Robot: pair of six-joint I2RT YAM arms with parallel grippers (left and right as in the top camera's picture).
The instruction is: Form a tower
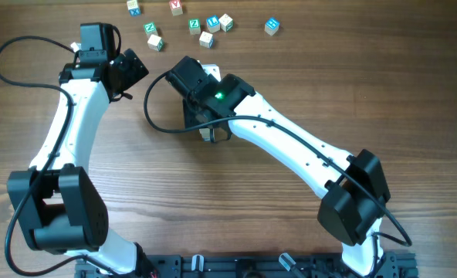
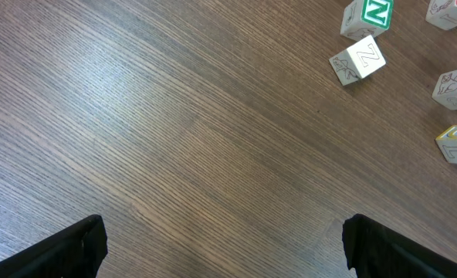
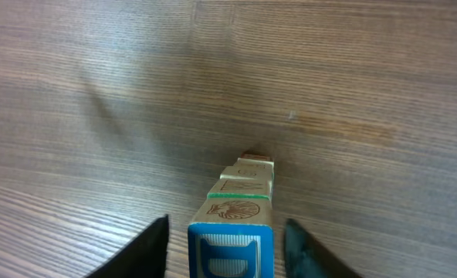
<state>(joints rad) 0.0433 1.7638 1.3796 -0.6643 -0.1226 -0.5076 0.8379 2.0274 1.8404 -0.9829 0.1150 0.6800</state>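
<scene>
At the left, the left gripper [image 2: 222, 232] is held wide open above the bare table [image 2: 174, 116], and nothing is gripped by it. The tower is well apart from it, to its right. In the left wrist view five loose cubes [image 2: 357, 60] are seen at the upper right corner, apart from the fingers. From overhead, several such cubes are seen scattered near the far edge of the table, beyond both grippers, and none is touching the tower.

Near the middle of the table the tower [image 3: 244, 189] is standing upright, one cube wide, with a blue face on its top cube. The right gripper [image 3: 227, 224] is placed directly over it, so from overhead the tower is mostly hidden. The fingers [image 3: 147, 247] are partly open on either side of the top cube. A narrow gap is seen at each side, so the tower is not gripped. Open wood is seen around the tower's foot on every visible side.
</scene>
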